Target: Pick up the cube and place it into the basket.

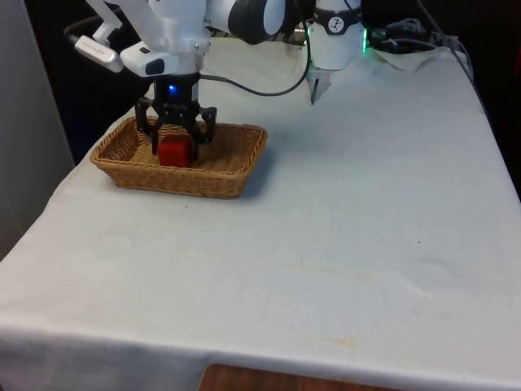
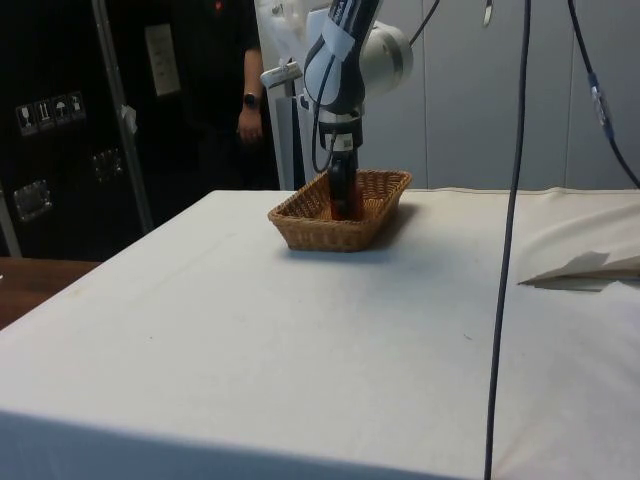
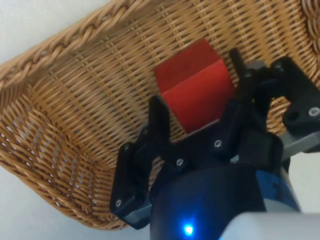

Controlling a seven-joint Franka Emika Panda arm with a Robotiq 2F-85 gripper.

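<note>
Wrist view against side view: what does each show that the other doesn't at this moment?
Wrist view: the red cube sits between the hand's fingers, over the basket's woven floor; whether it is gripped or already released can't be settled.

Side view: the basket stands on the white cloth, and a person stands behind the table. The cube itself can't be made out there.

Both: the hand is lowered inside the basket.

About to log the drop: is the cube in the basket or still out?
In. The red cube sits over the wicker floor of the basket, between the pincer fingers.
</note>
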